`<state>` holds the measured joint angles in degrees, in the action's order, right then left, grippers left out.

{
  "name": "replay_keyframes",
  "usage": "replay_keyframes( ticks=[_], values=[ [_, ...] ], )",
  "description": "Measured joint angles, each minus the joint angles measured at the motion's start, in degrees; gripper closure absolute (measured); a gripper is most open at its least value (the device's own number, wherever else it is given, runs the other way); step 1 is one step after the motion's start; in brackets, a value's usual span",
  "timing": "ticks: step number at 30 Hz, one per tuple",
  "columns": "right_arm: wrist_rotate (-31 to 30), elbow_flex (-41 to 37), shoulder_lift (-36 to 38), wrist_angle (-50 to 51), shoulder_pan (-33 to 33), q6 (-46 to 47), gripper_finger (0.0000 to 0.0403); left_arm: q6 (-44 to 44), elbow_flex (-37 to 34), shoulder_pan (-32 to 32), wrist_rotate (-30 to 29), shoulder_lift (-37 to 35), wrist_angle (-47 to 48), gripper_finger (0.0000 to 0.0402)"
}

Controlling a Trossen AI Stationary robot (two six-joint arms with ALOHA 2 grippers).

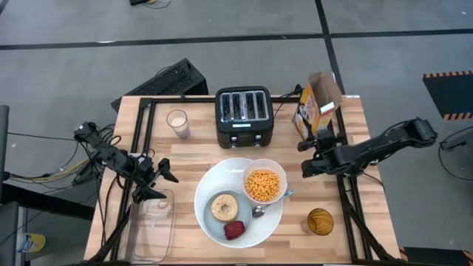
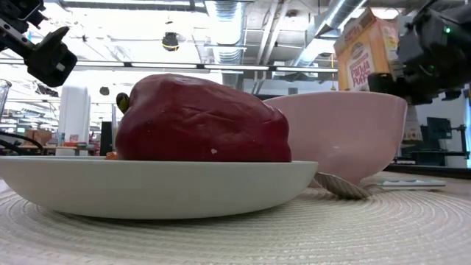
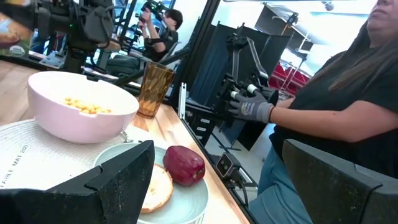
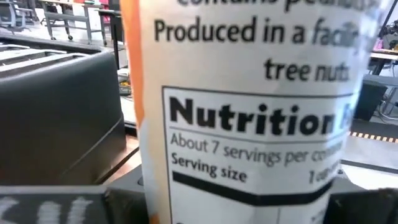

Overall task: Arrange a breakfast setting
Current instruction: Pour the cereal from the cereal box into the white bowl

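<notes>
The red food piece [image 1: 234, 230] and bagel [image 1: 223, 206] were seen on the blue-grey plate [image 1: 211, 222], the cereal-filled pink bowl [image 1: 264, 181] just behind, all well clear of the left gripper [image 1: 164, 185], fingers spread. The right gripper [image 1: 304, 157] was clamped on the cereal box [image 1: 316, 107].

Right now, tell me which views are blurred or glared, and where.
Right wrist view: cereal box fills the frame, its print soft. Low view: red food piece sharp, ceiling lights glaring behind it. Left wrist view: bright windows wash out the background. High view: evenly lit.
</notes>
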<state>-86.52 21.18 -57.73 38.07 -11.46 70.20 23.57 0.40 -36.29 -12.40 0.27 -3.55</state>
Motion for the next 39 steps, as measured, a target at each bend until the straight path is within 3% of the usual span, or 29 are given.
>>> replay_keyframes(
  ticks=[6, 19, 31, 39],
  values=[
    [3.97, -1.78, -3.98, -2.51, 1.67, 4.64, 0.0188, 0.00, 0.02, 0.02, 0.00, 0.00, 0.02, 0.0061],
    [7.64, -1.97, -14.18, -14.64, 5.03, 5.02, 0.0179, 0.00, 0.00, 0.00, 0.00, 0.00, 0.00, 0.0061],
    [8.77, -1.96, -15.35, -20.84, 5.84, 5.00, 0.0109, 0.00, 0.02, 0.00, 0.00, 0.00, 0.01, 0.0061],
    [9.52, -1.96, -10.35, -20.39, 4.39, 3.16, 0.0014, 0.00, 0.00, 0.01, 0.00, 0.00, 0.02, 0.0061]
  ],
)
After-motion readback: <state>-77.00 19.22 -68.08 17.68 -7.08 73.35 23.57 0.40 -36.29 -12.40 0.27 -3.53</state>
